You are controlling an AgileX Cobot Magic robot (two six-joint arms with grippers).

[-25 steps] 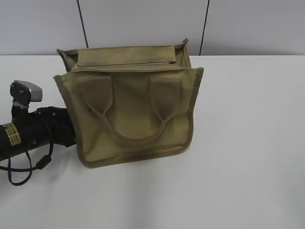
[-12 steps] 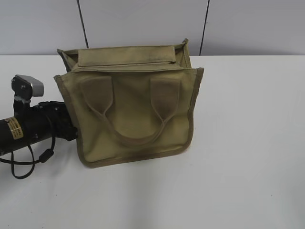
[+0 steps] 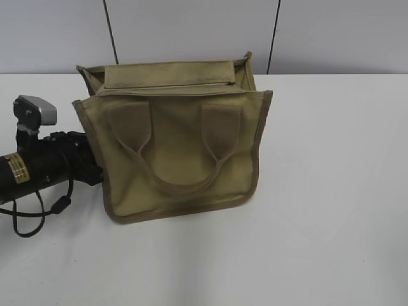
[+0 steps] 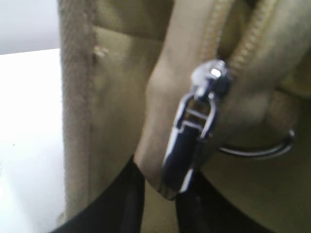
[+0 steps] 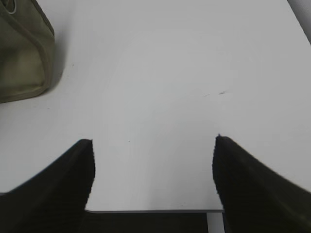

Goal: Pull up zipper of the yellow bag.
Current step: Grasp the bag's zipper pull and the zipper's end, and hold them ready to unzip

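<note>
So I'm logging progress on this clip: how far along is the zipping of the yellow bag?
Done: the left gripper has reached the yellow bag, and the metal pull sits between its fingers. In hand: gripping that pull; the teeth above the slider are parted, so the zipper looks open there. Left: drawing it closed. The right gripper hangs open over the table.

Your right gripper (image 5: 153, 179) hovers above the bare white table (image 5: 165, 87), fingers (image 5: 53, 189) spread wide; what appears to be the yellow bag's (image 5: 22, 53) corner sits top left.
</note>
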